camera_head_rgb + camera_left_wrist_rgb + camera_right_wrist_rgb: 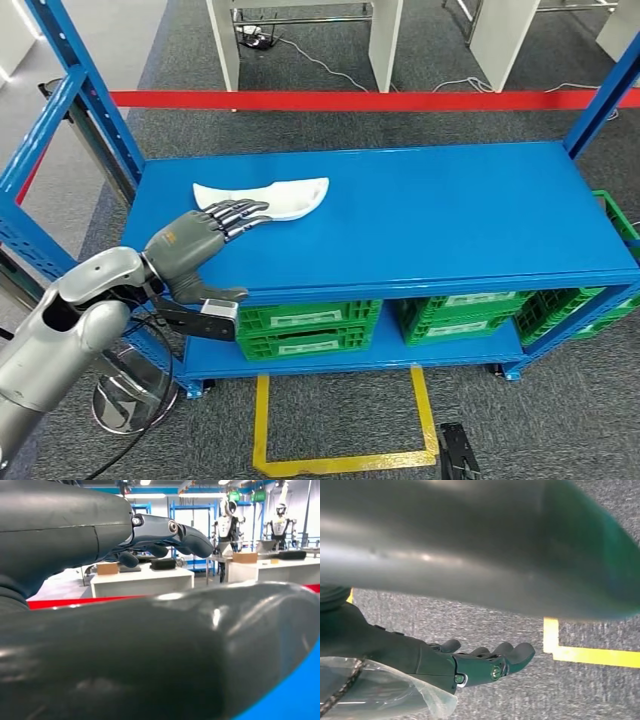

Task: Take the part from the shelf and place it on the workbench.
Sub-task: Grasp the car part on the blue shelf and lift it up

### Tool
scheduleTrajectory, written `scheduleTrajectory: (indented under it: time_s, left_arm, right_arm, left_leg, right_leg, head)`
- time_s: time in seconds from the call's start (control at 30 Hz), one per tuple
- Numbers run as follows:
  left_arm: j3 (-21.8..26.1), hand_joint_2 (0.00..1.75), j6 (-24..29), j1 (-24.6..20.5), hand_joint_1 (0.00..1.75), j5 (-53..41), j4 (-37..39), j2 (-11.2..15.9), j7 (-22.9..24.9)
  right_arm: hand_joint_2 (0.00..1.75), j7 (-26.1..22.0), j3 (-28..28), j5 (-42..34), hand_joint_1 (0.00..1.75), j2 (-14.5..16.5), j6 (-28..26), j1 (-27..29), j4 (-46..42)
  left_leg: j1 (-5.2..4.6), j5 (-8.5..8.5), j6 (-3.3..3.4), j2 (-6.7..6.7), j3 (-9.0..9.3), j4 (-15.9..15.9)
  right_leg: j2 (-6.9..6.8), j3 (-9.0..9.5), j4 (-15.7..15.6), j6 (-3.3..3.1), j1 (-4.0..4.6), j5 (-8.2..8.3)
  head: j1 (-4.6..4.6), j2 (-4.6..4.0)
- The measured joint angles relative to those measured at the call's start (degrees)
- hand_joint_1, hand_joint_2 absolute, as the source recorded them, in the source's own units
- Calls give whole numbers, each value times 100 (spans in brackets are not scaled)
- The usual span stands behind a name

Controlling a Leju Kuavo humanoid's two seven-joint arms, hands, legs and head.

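Blue metal makes the shelf point(423, 215), and its top board carries the white part point(281, 196), a long curved piece that lies flat toward ten o'clock on the board, near the back edge. From eight o'clock the silver left arm point(68, 325) reaches in, and the left hand point(202, 240) is over the front left area of the board, at about seven o'clock from the part. Its dark fingers point(240, 215) are stretched out and a little apart, with nothing between them; the tips overlap the near edge of the part, but I cannot tell if they really touch it. The thumb lies lower, along the front edge of the board. In the left wrist view the same hand point(166, 532) is seen with straight fingers and an empty grasp. On the lower level stand green crates point(309, 328), side by side. A red line point(362, 99) runs on the grey floor behind the shelf, and a yellow line point(340, 462) marks the floor in front. In the right wrist view the right hand point(471, 665) hangs over the grey carpet, fingers gently curved, slightly apart, holding nothing.
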Motion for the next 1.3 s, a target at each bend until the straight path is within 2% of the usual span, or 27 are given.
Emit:
scheduleTrajectory:
  time_s: [0.1, 0.13, 0.2, 0.27, 0.3, 0.33, 0.37, 0.43, 0.47, 0.5, 0.53, 0.63, 0.67, 0.7, 0.77, 0.8, 0.83, 0.87, 0.93, 1.0, 1.03, 1.1, 1.17, 1.2, 1.3]
  left_arm:
    - [22, 0, -6, 4, 0, 74, 27, 34, 3]
    - [40, 0, -7, 5, 0, 88, 37, 51, 2]
    - [79, 0, -8, 8, 0, 100, 56, 89, 2]
    - [93, 0, -11, 33, 0, 105, 79, 115, 3]
    - [92, 0, -15, 53, 0, 105, 91, 123, 3]
    - [92, 0, -18, 70, 0, 106, 102, 130, 3]
    - [95, 0, -19, 80, 0, 106, 110, 137, 3]
    - [108, 0, -20, 78, 0, 109, 120, 149, 3]
    - [117, 0, -20, 72, 0, 110, 121, 153, 3]
    - [125, 0, -20, 67, 0, 110, 122, 156, 3]
    - [131, 0, -20, 62, 0, 110, 124, 158, 3]
    - [142, 0, -19, 58, 0, 110, 127, 161, 3]
    - [144, 0, -19, 54, 0, 110, 127, 159, 3]
    - [144, 0, -19, 52, 0, 110, 127, 157, 3]
    - [140, 0, -21, 57, 0, 110, 133, 155, 3]
    - [137, 0, -21, 69, 0, 110, 136, 155, 3]
    - [134, 0, -22, 80, 0, 110, 139, 155, 3]
    - [133, 0, -22, 89, 0, 110, 140, 154, 3]
    - [133, 0, -22, 95, 0, 110, 140, 155, 3]
    - [136, 0, -22, 92, 0, 110, 143, 158, 3]
    - [137, 0, -22, 93, 0, 110, 149, 159, 3]
    - [138, 0, -22, 99, 0, 110, 165, 161, 3]
    - [149, 0, -18, 102, 0, 116, 179, 170, 3]
    - [159, 0, -13, 106, 0, 123, 187, 183, 3]
    - [177, 0, -5, 170, 0, 144, 227, 211, 3]
  right_arm:
    - [0, 2, 6, 1, 0, 7, 1, 14, 1]
    - [0, 3, 8, 2, 0, 9, -1, 15, 0]
    - [0, 3, 12, 2, 0, 11, -5, 11, -2]
    - [0, 3, 13, 3, 0, 10, -7, 17, -4]
    - [0, 3, 13, 3, 0, 10, -5, 21, -4]
    - [0, 3, 14, 4, 0, 11, -4, 22, -4]
    - [0, 3, 16, 4, 0, 11, -2, 21, -4]
    - [0, 3, 22, 4, 0, 15, -2, 17, -3]
    - [0, 3, 23, 4, 0, 19, -2, 14, -3]
    - [0, 3, 24, 4, 0, 22, -3, 10, -3]
    - [0, 3, 24, 4, 0, 25, -3, 7, -3]
    - [0, 3, 25, 5, 0, 26, -2, 5, -5]
    - [0, 3, 26, 6, 0, 26, -1, 3, -5]
    - [0, 3, 26, 6, 0, 26, -2, 0, -6]
    - [0, 3, 27, 5, 0, 26, -2, 8, -6]
    - [0, 3, 28, 4, 0, 26, -2, 18, -6]
    - [0, 3, 28, 4, 0, 25, -3, 25, -6]
    - [0, 3, 28, 4, 0, 25, -3, 26, -6]
    - [0, 3, 28, 5, 0, 22, -4, 17, -7]
    - [0, 4, 28, 6, 0, 22, -2, 7, -8]
    - [0, 5, 28, 7, 0, 23, -1, 7, -8]
    - [0, 9, 28, 7, 0, 24, -1, 14, -8]
    - [0, 9, 27, 7, 0, 23, -4, 14, -9]
    - [0, 9, 27, 6, 0, 23, -7, 11, -10]
    - [0, 10, 26, 4, 0, 21, -11, 21, -11]
  left_leg:
    - [-3, -13, -56, -3, -27, 42]
    - [3, -74, -82, 1, -54, 112]
    - [16, -356, -139, 8, -255, 578]
    - [21, -691, -166, 11, -608, 1352]
    - [21, -758, -161, 11, -736, 1621]
    - [18, -716, -143, 11, -772, 1689]
    - [11, -561, -108, 10, -697, 1516]
    - [-23, -156, 10, 11, -338, 757]
    - [-41, -27, 67, 13, -177, 411]
    - [-60, 19, 108, 15, -77, 193]
    - [-73, -2, 131, 17, -43, 112]
    - [-46, 17, 134, 22, 4, -26]
    - [-26, 34, 135, 26, 27, -73]
    - [-7, 48, 134, 32, 47, -106]
    - [-9, 49, 140, 37, 48, -112]
    - [-8, 49, 140, 37, 47, -110]
    - [-4, 47, 138, 36, 48, -108]
    - [3, 43, 132, 35, 51, -103]
    - [20, 17, 93, 32, 59, -74]
    - [4, -16, 27, 24, 21, -3]
    - [-7, -20, -5, 21, -3, 23]
    - [-10, -11, -56, 18, -30, 38]
    - [6, -116, -113, 22, -74, 159]
    - [16, -255, -144, 24, -165, 379]
    - [40, -742, -208, 26, -649, 1466]
  right_leg:
    - [9, 18, -20, -101, 4, -12]
    - [10, 22, -22, -137, -1, -6]
    - [10, 28, -30, -195, -9, 1]
    - [8, 29, -28, -219, 5, -5]
    - [7, 31, -27, -225, 15, -8]
    - [7, 37, -27, -230, 27, -12]
    - [8, 48, -26, -235, 42, -15]
    - [9, 79, -30, -245, 72, -29]
    - [10, 84, -31, -242, 84, -34]
    - [8, 76, -33, -230, 89, -35]
    - [3, 63, -37, -212, 89, -34]
    - [-13, 21, -16, -129, 88, -75]
    - [-13, -39, 103, -98, 88, -160]
    - [-13, -160, 350, -69, 79, -302]
    - [-13, -532, 1120, -10, 49, -639]
    - [-15, -701, 1442, 17, 31, -728]
    - [-17, -787, 1580, 42, 17, -711]
    - [-19, -762, 1483, 61, 4, -582]
    - [-28, -444, 758, 91, -27, -168]
    - [-23, -131, 130, 67, -40, 37]
    - [-18, -75, 21, 33, -37, 39]
    - [-9, -73, 18, -61, -28, 37]
    - [-7, -66, 2, -141, -38, 57]
    - [-7, -61, -8, -176, -47, 64]
    - [-8, -59, -8, -217, -39, 60]
  head:
    - [4, 0]
    - [-3, 0]
    - [-19, 0]
    - [-25, 0]
    - [-26, 0]
    - [-26, 0]
    - [-26, 0]
    - [-20, 0]
    - [-14, 0]
    - [-9, 0]
    - [-3, 0]
    - [1, 0]
    - [5, 0]
    - [9, 0]
    - [12, 0]
    - [10, 0]
    - [12, 0]
    - [14, 0]
    - [15, 0]
    - [14, 0]
    - [14, 0]
    - [10, 0]
    - [-2, 0]
    - [-13, 0]
    - [-32, 0]
